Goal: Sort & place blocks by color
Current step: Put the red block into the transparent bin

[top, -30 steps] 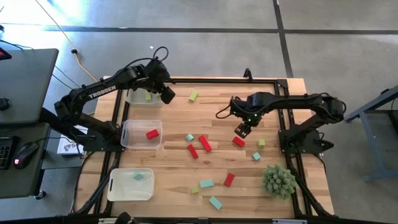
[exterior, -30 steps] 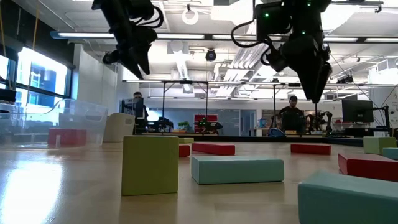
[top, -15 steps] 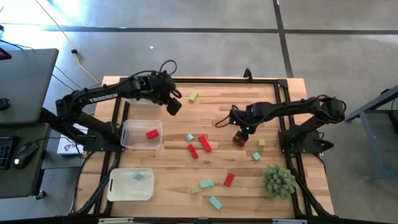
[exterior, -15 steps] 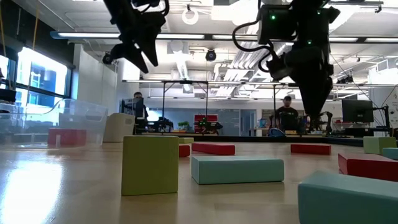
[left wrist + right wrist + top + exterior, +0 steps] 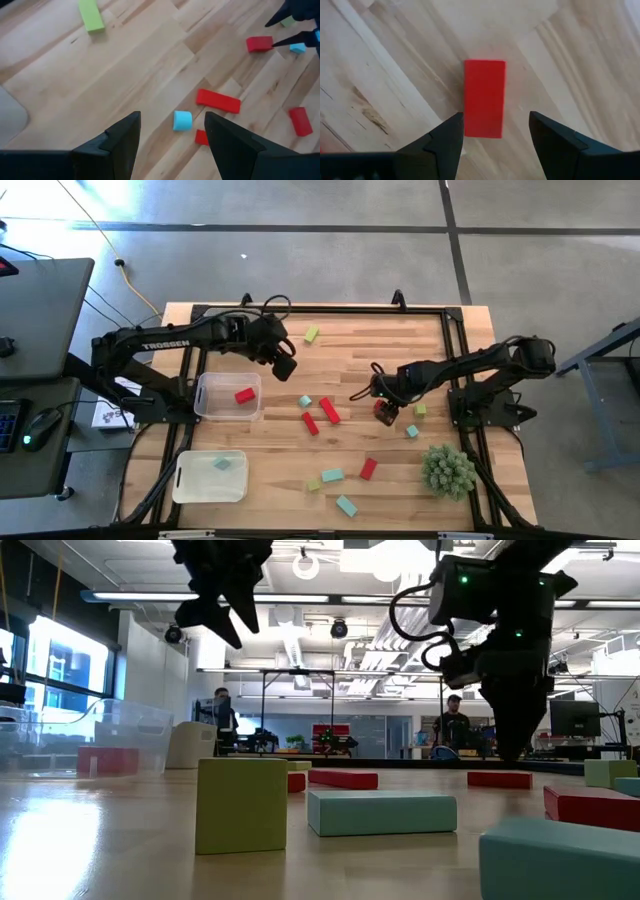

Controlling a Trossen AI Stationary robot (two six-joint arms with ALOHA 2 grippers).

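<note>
My right hand hangs low over a red block near the right middle of the wooden surface, fingers spread wide with the block lying flat between and just ahead of them, not gripped. My left hand hovers open and empty above the surface, just beyond the clear bin that holds one red block; below it lie a small teal cube and a red bar. A second bin at the near left corner holds a teal block. Other red, teal and yellow-green blocks lie scattered across the middle and near side, beside a spiky green plant ball.
</note>
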